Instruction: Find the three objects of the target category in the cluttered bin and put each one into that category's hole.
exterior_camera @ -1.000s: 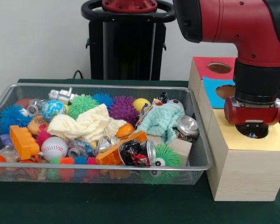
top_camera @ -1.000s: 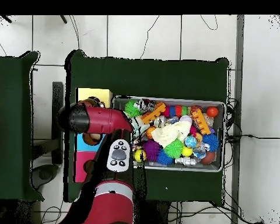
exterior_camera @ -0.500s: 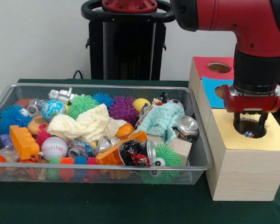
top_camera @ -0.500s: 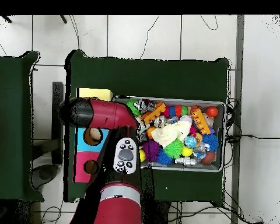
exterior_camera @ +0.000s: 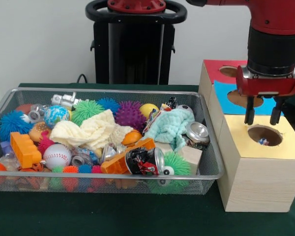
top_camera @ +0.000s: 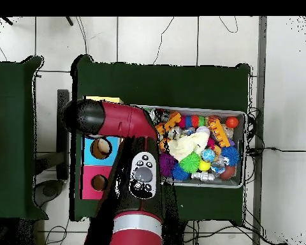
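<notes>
front view has the hand (exterior_camera: 261, 117) hanging just above the yellow-topped box (exterior_camera: 258, 167), its two fingers (exterior_camera: 248, 117) spread apart with nothing between them. right under it is the yellow hole (exterior_camera: 264, 135), and you can just make out a small scrap of something inside it, too little showing to say what it is. so my guess is one item is already posted and the hand needs its next pick

the thing that matters now: the wire bin (exterior_camera: 214, 147) sits on the camera's left of the hand, just beside the box on the green bench (exterior_camera: 113, 214), so the next reach has to go sideways and down into the clutter. if cans are the category (can't confirm), the crushed can (exterior_camera: 145, 161) at the near rim lies on its side, and the silver can (exterior_camera: 197, 133) sits nearest the box

overhead view is no help for the hand, the arm (top_camera: 114, 121) covers it and the yellow top
</notes>
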Available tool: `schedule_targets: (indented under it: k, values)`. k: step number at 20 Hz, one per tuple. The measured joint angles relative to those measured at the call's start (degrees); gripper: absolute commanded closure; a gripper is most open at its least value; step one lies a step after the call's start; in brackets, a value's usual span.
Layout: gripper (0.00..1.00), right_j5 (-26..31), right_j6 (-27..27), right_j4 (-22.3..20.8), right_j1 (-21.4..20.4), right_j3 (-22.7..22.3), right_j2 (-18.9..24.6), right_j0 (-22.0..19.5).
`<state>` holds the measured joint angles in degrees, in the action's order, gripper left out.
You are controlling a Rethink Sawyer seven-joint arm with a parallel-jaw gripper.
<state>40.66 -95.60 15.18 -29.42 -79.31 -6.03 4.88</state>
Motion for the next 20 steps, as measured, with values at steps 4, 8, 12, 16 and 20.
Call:
schedule_targets:
  k: [4, 8, 12, 16, 20]
  values:
    - [0.00, 1.02, 0.00, -0.14, -0.36, -0.07, -0.09, -0.34]
    - [0.00, 1.03, 0.00, -0.29, -1.04, -0.95, -0.08, -0.69]
    - [0.00, 1.03, 0.00, -1.49, -2.29, -2.51, -0.12, -1.55]
    - [0.00, 1.03, 0.00, -3.31, -3.14, -3.73, -0.45, -2.48]
    - [0.00, 0.85, 0.00, -7.56, -4.16, -5.74, -0.83, -4.81]
